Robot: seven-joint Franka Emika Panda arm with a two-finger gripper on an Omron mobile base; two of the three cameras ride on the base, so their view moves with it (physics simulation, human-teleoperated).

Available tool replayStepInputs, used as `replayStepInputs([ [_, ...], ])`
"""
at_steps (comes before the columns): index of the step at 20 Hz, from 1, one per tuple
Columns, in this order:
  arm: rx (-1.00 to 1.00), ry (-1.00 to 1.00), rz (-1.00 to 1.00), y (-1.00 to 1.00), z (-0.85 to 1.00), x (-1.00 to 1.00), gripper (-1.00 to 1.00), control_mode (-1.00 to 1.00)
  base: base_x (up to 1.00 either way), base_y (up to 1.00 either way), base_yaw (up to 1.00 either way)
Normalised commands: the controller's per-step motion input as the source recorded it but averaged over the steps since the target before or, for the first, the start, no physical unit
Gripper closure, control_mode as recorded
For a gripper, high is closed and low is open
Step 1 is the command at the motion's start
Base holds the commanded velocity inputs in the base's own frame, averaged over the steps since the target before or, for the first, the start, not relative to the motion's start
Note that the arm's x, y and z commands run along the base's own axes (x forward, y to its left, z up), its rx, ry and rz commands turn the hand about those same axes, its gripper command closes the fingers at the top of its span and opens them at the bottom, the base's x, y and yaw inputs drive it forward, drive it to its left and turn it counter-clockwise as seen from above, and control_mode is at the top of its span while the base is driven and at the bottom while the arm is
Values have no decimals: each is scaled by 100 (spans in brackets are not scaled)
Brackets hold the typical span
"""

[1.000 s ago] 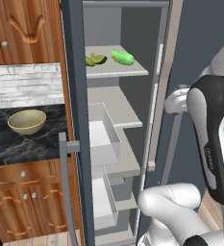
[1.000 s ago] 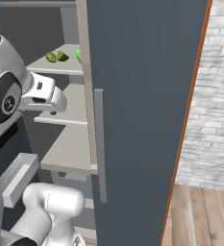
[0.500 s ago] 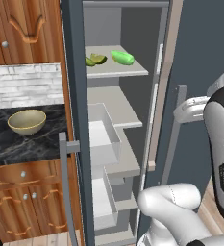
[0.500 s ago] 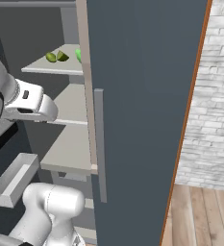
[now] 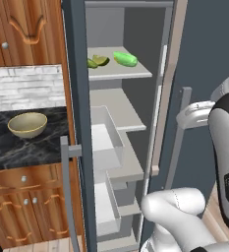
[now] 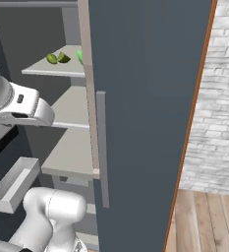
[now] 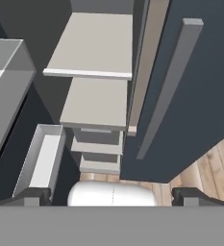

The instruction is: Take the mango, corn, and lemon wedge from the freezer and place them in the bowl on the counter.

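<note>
In the left base view, the bowl [image 5: 27, 124] sits on the counter [image 5: 17, 147] at about nine o'clock, with nothing visible inside it. To its right the freezer [image 5: 79, 98] stands open, bins fixed to the inside of its left door. On the upper shelf [image 5: 118, 71], toward twelve o'clock, the lemon wedge [image 5: 100, 60] lies touching another small olive-green piece [image 5: 92, 63] on its left, with a bright green elongated item [image 5: 125, 59] just beside it on the right. Further right, at three o'clock, hangs the closed right door [image 5: 204, 59] with its bar handle [image 5: 177, 135].

In the hand view, the gripper [image 7: 112, 194] is spread wide at six o'clock, its fingertips [image 7: 34, 194] far apart, holding and touching nothing, above lower shelves and wooden floor [image 7: 214, 168].
</note>
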Motion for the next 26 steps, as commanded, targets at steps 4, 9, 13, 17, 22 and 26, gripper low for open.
replayStepInputs([
  [4, 0, 0, 0, 0, 0, 0, -100, 100, 47, 8, 0],
  [9, 0, 0, 0, 0, 0, 0, -100, 100, 47, 16, 0],
  [13, 0, 0, 0, 0, 0, 0, -100, 100, 30, 23, 0],
  [17, 0, 0, 0, 0, 0, 0, -100, 100, 27, 37, 0],
  [22, 0, 0, 0, 0, 0, 0, -100, 100, 35, 25, 0],
  [26, 0, 0, 0, 0, 0, 0, -100, 100, 46, 22, 0],
])
